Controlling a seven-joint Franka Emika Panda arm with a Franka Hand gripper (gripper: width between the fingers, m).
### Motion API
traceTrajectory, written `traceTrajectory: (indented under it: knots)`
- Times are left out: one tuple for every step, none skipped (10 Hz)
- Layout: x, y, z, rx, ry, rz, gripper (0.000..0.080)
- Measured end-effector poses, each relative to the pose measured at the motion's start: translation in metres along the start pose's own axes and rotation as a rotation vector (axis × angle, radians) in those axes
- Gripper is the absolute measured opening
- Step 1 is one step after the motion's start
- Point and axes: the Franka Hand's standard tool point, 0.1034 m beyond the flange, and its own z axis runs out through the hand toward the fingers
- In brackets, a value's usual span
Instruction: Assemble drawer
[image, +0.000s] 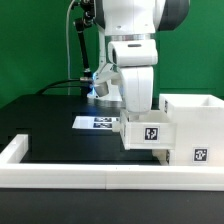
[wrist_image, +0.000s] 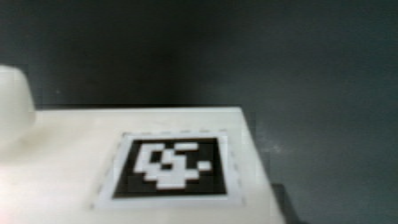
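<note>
- Drawer shell (image: 197, 128): lower right of exterior view, on black table (image: 50, 125).
- Small tray (image: 147, 131), tag facing cam, touching shell's left face, under arm.
- Wrist view: tagged white face (wrist_image: 169, 163), blurred.
- Fingers hidden; grip state can't tell.
- Marker board (image: 99, 123) center frame; white rail (image: 70, 175) along bottom.

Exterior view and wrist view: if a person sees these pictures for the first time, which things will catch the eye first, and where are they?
In the exterior view, the big white arm hangs over the middle of the black table, its wrist low over a small tray with a black-and-white tag. The tray stands against the larger shell at the exterior view's right, with the marker board behind and the white rail in front. The wrist view is filled by a blurred tag on a white surface.
</note>
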Motion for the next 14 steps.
traceTrajectory:
  knots:
    - [0.002, 0.0, 0.0, 0.001, 0.001, -0.003, 0.0044]
    - [0.003, -0.001, 0.0, 0.0, 0.001, -0.005, 0.0044]
    - [0.004, -0.003, 0.001, 0.0, 0.001, -0.006, 0.0044]
    - [0.005, -0.006, 0.002, 0.004, 0.001, -0.007, 0.0044]
    - [0.005, -0.007, 0.002, 0.003, 0.002, -0.007, 0.0044]
    - [0.009, -0.006, 0.003, -0.002, 0.004, -0.006, 0.0044]
    - [0.012, -0.005, 0.003, -0.004, 0.005, 0.001, 0.0044]
    - [0.014, -0.004, 0.003, -0.005, 0.005, 0.017, 0.0044]
    - [0.016, -0.003, 0.002, -0.006, 0.006, 0.027, 0.0044]
    - [0.017, -0.003, 0.002, -0.007, 0.006, 0.034, 0.0044]
    - [0.017, -0.003, 0.002, -0.007, 0.006, 0.034, 0.0044]
    - [0.017, -0.003, 0.002, -0.007, 0.006, 0.034, 0.0044]
    - [0.017, -0.003, 0.002, -0.007, 0.006, 0.035, 0.0044]
    - [0.016, -0.003, 0.003, -0.006, 0.006, 0.035, 0.011]
